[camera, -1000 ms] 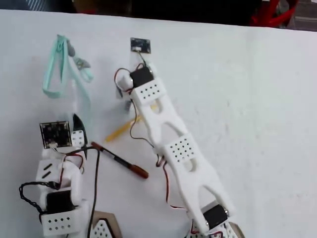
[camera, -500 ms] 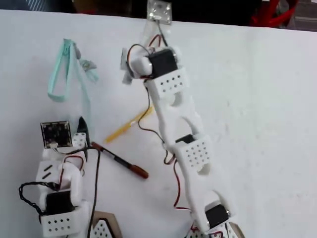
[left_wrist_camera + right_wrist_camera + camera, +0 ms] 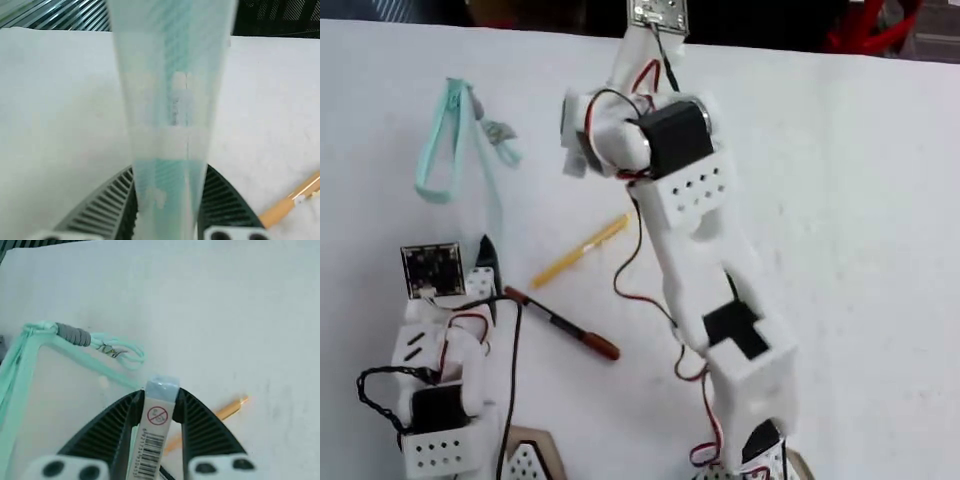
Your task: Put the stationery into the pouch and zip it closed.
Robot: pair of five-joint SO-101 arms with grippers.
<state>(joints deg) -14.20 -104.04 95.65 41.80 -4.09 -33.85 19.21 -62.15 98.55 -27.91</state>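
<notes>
The clear pouch (image 3: pixel 440 140) with mint trim lies at the table's left rear. My left gripper (image 3: pixel 485 262) is shut on its near edge. In the left wrist view the pouch (image 3: pixel 170 125) rises between the dark fingers of that gripper (image 3: pixel 167 200). My right gripper (image 3: pixel 575 150) hangs above the table, to the right of the pouch. It (image 3: pixel 159 402) is shut on a small white block with a barcode label (image 3: pixel 155 430). A yellow pen (image 3: pixel 580 250) and a dark pen with a brown cap (image 3: pixel 560 322) lie between the arms.
The pouch's grey zipper pull (image 3: pixel 72 335) and looped cord lie at its far end. The table's far edge (image 3: pixel 800 50) runs close behind the right arm's wrist. Open white tabletop (image 3: pixel 860 200) spreads to the right.
The right arm has risen and swung toward the far edge, carrying the block away from the yellow pen. The pouch shifted slightly. The left arm stayed put.
</notes>
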